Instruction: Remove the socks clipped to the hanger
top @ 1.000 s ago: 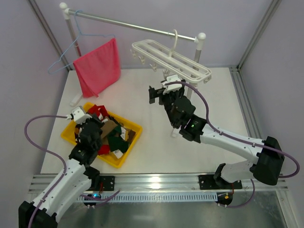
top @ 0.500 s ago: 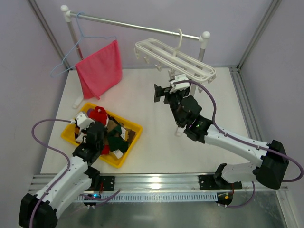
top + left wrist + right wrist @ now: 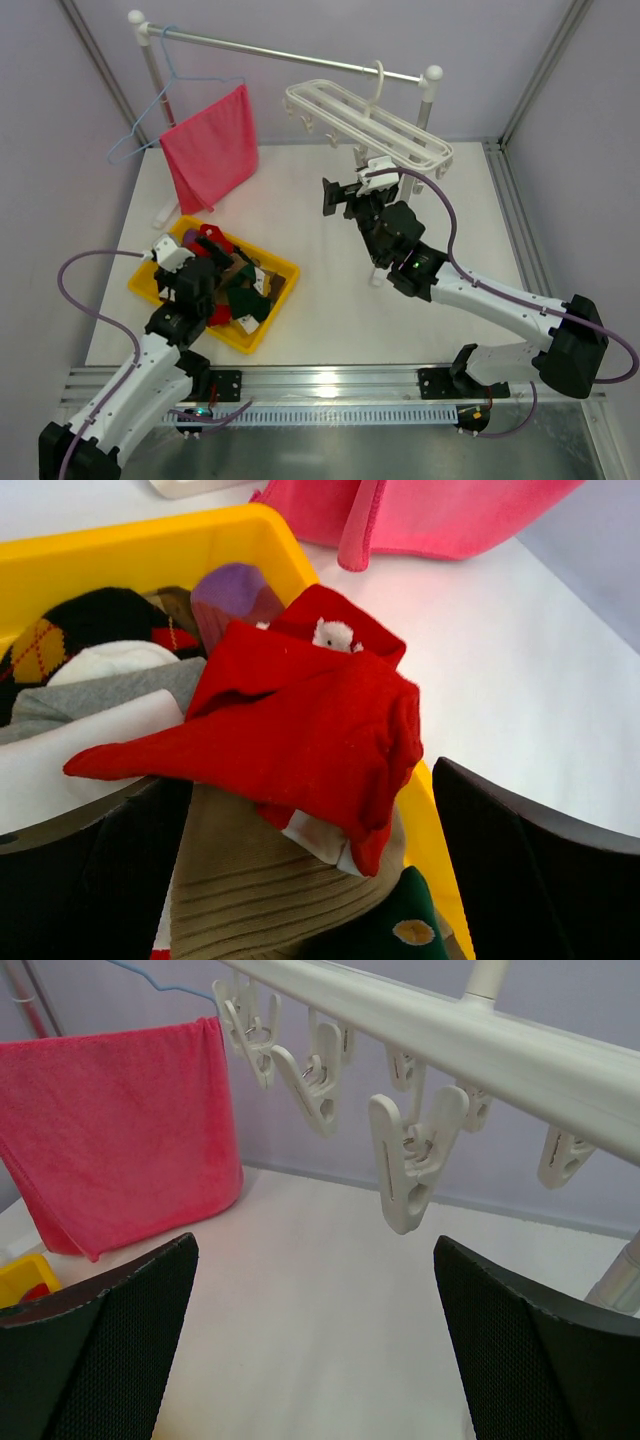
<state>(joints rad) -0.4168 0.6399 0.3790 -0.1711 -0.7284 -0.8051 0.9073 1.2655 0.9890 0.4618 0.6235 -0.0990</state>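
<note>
The white hanger (image 3: 370, 120) hangs by its hook from the rail; the clips (image 3: 405, 1160) under its bar (image 3: 450, 1040) hold nothing in the right wrist view. My right gripper (image 3: 338, 195) (image 3: 315, 1360) stands open just below those clips, with only table between its fingers. The socks (image 3: 232, 285) lie piled in the yellow bin (image 3: 243, 344). A red sock (image 3: 300, 720) lies loose on top, over a tan sock (image 3: 260, 880) and a dark green one (image 3: 400, 930). My left gripper (image 3: 200, 262) (image 3: 310, 880) hovers open over the pile, its fingers apart on either side of the red sock.
A pink-red cloth (image 3: 210, 145) and a light-blue wire hanger (image 3: 140, 120) hang at the left end of the rail (image 3: 290, 55). The rail's posts stand at the back left and beside the right arm. The bin's rim (image 3: 150, 540) sits near the cloth.
My left gripper has opened and let go of the red sock, which now rests on the pile in the bin. The right gripper shifted slightly sideways, then held still.
</note>
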